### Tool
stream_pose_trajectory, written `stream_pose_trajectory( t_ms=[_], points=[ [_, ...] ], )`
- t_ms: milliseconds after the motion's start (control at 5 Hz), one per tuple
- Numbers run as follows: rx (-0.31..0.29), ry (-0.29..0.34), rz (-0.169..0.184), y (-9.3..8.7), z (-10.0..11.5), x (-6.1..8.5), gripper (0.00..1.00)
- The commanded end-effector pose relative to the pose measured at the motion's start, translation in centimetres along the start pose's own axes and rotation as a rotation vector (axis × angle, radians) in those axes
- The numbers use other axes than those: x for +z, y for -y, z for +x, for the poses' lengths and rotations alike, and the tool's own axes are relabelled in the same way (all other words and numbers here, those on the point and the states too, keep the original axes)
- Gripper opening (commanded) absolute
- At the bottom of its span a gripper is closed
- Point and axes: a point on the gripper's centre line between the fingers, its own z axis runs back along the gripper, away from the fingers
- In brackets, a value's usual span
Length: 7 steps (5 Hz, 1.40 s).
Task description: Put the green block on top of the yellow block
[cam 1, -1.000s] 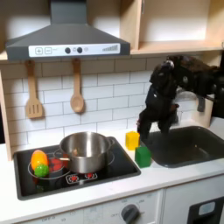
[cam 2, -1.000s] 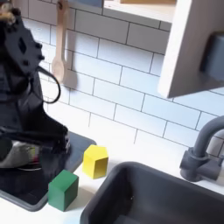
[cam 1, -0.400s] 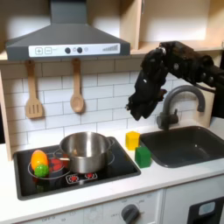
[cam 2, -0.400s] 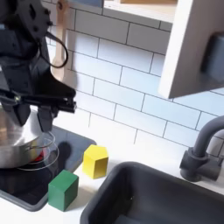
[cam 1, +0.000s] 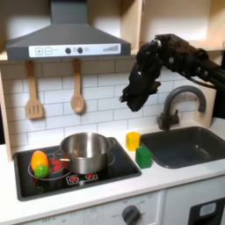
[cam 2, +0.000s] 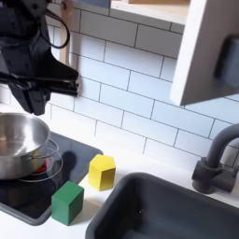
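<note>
Gripper (cam 1: pixel 134 102) is hanging in the air at about 12 o'clock from the yellow block (cam 1: pixel 133 141) in the first exterior view, well above it and gripping nothing; fingers are too dark and blurred to say how far apart they are, cannot tell. In the second exterior view the arm's dark end (cam 2: pixel 35 77) is hovering up at 10 o'clock from the yellow block (cam 2: pixel 102 172).

Yellow block is sitting on the counter (cam 1: pixel 167 176) beside the stovetop (cam 1: pixel 105 172), near the backsplash. Green block (cam 1: pixel 143 157) is sitting at roughly 5 o'clock from the yellow one in the first exterior view, just beside it, nearer the counter's front edge. In the second exterior view the green block (cam 2: pixel 66 202) is lying at 7 o'clock from the yellow block, close but apart, both upright on the counter.

Steel pot (cam 1: pixel 85 151) is standing on the stovetop at 9 o'clock from the blocks, with toy food (cam 1: pixel 39 163) further out at 9 o'clock. Sink (cam 1: pixel 189 145) is lying at 3 o'clock from the blocks, faucet (cam 1: pixel 180 105) behind it.
</note>
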Motion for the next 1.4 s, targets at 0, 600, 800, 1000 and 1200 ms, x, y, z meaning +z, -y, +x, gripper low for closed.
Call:
stream_pose_trajectory(
  t_ms=[0,600,800,1000,1200],
  points=[
    [0.021,0.065,-0.019,-0.4,3.0,0.6,0.00],
    [0.040,0.125,-0.008,-1.5,5.4,1.9,0.00],
    [0.061,0.155,0.007,-2.1,6.2,2.5,0.00],
    [0.087,0.163,0.008,-2.4,6.8,2.6,0.00],
    [0.118,0.178,0.023,-3.0,7.9,2.6,0.00]
  ],
)
